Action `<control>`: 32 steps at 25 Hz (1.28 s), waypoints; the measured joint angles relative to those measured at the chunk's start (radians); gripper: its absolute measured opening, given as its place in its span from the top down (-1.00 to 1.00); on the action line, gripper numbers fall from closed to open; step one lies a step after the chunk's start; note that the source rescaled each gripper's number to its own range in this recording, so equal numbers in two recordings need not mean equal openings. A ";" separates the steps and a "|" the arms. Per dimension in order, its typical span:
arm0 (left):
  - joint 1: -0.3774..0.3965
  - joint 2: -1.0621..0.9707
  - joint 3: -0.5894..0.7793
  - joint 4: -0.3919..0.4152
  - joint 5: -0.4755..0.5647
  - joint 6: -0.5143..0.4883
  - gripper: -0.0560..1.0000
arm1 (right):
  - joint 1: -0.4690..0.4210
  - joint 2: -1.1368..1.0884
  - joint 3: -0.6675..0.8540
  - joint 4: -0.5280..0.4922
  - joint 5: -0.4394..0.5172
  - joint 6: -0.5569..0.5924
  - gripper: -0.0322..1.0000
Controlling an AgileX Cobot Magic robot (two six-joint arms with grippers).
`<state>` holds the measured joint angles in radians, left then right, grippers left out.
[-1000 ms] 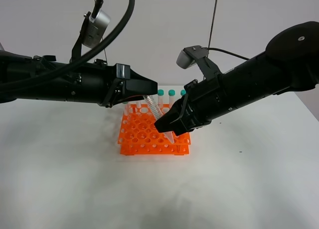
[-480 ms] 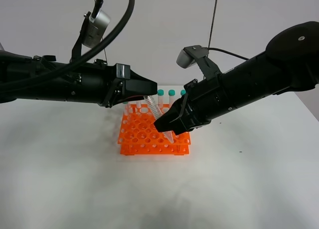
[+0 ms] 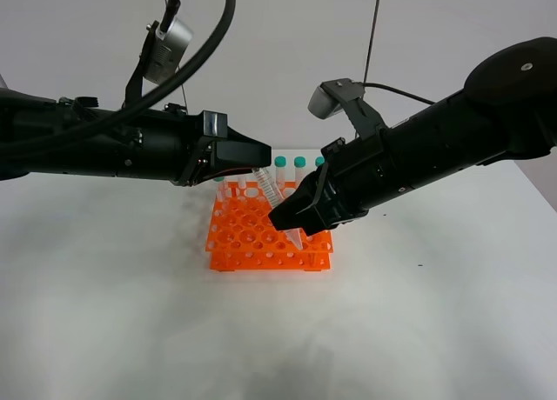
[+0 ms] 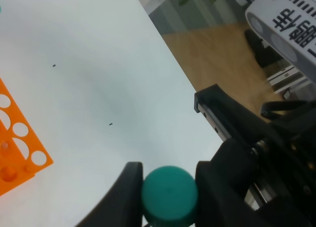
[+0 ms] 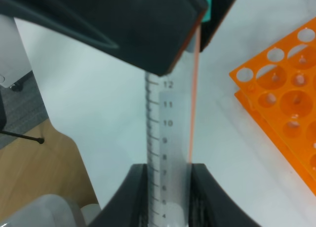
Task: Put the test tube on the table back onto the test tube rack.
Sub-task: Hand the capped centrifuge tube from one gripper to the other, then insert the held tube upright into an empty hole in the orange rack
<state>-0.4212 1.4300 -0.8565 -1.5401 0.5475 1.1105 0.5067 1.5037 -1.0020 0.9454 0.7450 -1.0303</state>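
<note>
The test tube hangs tilted over the orange test tube rack, its conical tip just above the rack's front right holes. My left gripper is shut on its teal-capped top end. My right gripper is shut on its lower body. In the left wrist view the teal cap sits between the black fingers of the left gripper. In the right wrist view the clear graduated tube runs between the fingers of the right gripper, up to the left gripper above.
Three teal-capped tubes stand in the rack's back row, and clear tubes stand at its back left. The rack also shows in the left wrist view and the right wrist view. The white table spreads all around it.
</note>
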 joint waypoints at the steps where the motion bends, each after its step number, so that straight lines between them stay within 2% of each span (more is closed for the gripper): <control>1: 0.000 0.000 0.000 0.000 0.000 0.000 0.89 | 0.000 0.000 0.000 0.000 0.000 -0.001 0.87; 8: 0.000 0.000 0.000 0.000 0.000 0.000 0.89 | 0.000 0.000 0.000 0.000 0.000 -0.005 0.87; 9: 0.000 0.000 0.000 0.000 0.000 0.000 0.89 | 0.000 0.000 0.000 0.000 -0.001 -0.005 0.80; 11: 0.000 0.000 0.000 0.000 0.003 0.000 0.89 | 0.000 0.000 0.000 0.000 -0.002 -0.005 0.37; 13: 0.000 0.000 0.000 0.000 0.003 0.000 0.89 | 0.000 0.000 0.000 0.000 -0.006 -0.005 -0.40; 14: 0.000 0.000 0.000 0.000 0.003 0.000 0.89 | 0.000 0.000 0.000 0.000 -0.011 -0.005 -0.64; 16: 0.000 0.000 0.000 0.000 0.003 0.000 0.89 | 0.000 0.000 0.000 0.000 -0.026 -0.014 -0.86; 19: 0.000 0.000 0.000 0.000 0.003 0.000 0.89 | 0.000 0.000 0.000 0.000 -0.026 -0.020 -0.96; 26: 0.000 0.000 0.000 0.000 0.003 0.000 0.89 | 0.000 -0.034 -0.015 -0.025 0.001 0.002 -0.98; 28: 0.000 0.000 0.000 0.000 0.003 0.000 0.89 | 0.000 -0.057 -0.050 -0.074 0.043 0.054 -0.98; 32: 0.000 0.000 0.000 0.000 0.003 0.000 0.89 | 0.000 -0.082 -0.155 -0.258 0.165 0.276 -0.98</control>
<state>-0.4212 1.4300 -0.8565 -1.5401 0.5505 1.1105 0.5067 1.4212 -1.1573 0.6879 0.9105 -0.7545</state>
